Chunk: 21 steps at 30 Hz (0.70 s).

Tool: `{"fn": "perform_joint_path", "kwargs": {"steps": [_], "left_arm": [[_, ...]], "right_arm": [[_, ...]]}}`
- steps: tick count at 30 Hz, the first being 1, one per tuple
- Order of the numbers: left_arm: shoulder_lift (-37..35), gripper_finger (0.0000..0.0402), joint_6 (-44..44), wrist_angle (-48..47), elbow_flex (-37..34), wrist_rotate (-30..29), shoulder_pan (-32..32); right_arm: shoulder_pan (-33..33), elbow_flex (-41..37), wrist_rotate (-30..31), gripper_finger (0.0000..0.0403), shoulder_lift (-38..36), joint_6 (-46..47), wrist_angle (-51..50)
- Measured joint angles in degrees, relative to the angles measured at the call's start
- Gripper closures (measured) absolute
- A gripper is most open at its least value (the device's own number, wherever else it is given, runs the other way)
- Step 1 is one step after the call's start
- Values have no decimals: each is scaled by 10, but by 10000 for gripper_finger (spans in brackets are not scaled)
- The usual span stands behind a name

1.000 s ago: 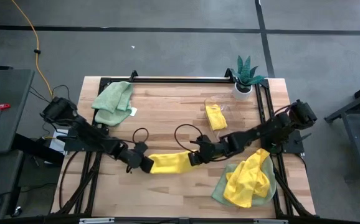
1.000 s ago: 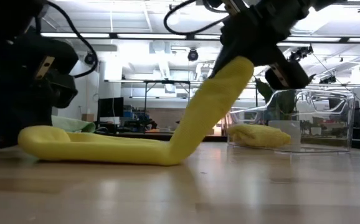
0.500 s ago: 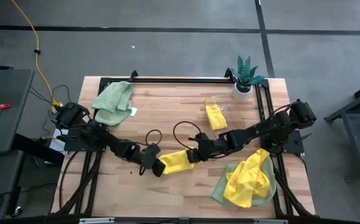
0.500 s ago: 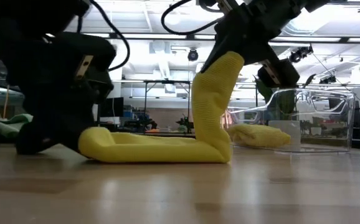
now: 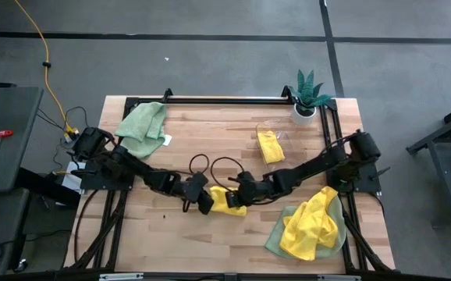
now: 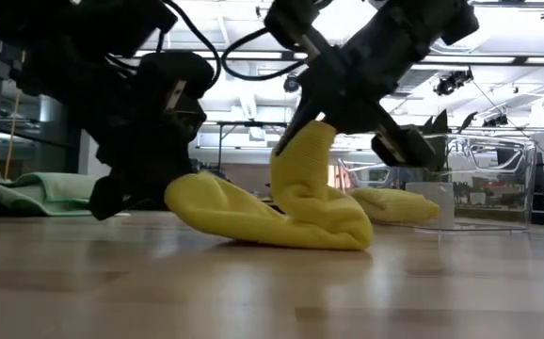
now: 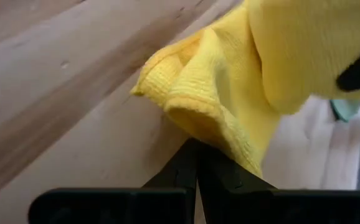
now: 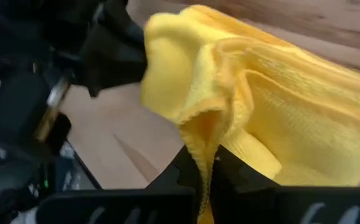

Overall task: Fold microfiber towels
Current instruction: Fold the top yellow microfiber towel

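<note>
A bright yellow microfiber towel [image 5: 227,200] lies bunched near the table's middle, toward the near edge, and both grippers hold it. My left gripper [image 5: 205,202] is shut on its left end, and my right gripper [image 5: 239,192] is shut on its right end. In the low view the towel [image 6: 281,215] humps on the wood, its right end standing up. A sage green towel [image 5: 141,122] lies at the far left. A yellow towel on a green one [image 5: 313,225] lies heaped at the near right. My left gripper pinches a folded edge [image 7: 212,138] at the towel's left end between its two shut fingers, several layers. The fingers slant down from the table's left. That end sits just above the wood [image 6: 189,193], and the cloth beyond it is slack. My right gripper pinches a bunched edge [image 8: 200,127] at the towel's right end between its two shut fingers, slanting down from the table's right. That end stands up off the table [image 6: 308,141]. The cloth sags slack below it onto the wood.
A clear container [image 5: 270,145] with a folded yellow towel stands right of the middle, toward the far edge. A small potted plant [image 5: 307,94] stands at the far right corner. A black rail [image 5: 225,99] runs along the far edge. Bare wood lies at the near left.
My left gripper has slid toward the table's right with its end of the towel, rolling as it went. My right gripper has come down a little. The towel, earlier a long strip between them, is now bunched short, its ends close together.
</note>
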Motion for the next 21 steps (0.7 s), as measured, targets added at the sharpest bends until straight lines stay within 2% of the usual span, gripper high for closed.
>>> {"fn": "perform_joint_path", "kwargs": {"steps": [7, 10, 21], "left_arm": [[0, 401, -7, -1, 0, 0, -10], [0, 401, -13, -1, 0, -5, -9], [-1, 401, -7, 4, -1, -19, -9]], "right_arm": [[-3, 7, 0, 402, 13, 5, 8], [-3, 7, -10, 389, 17, 4, 11], [-9, 7, -42, 233, 32, -17, 147]]}}
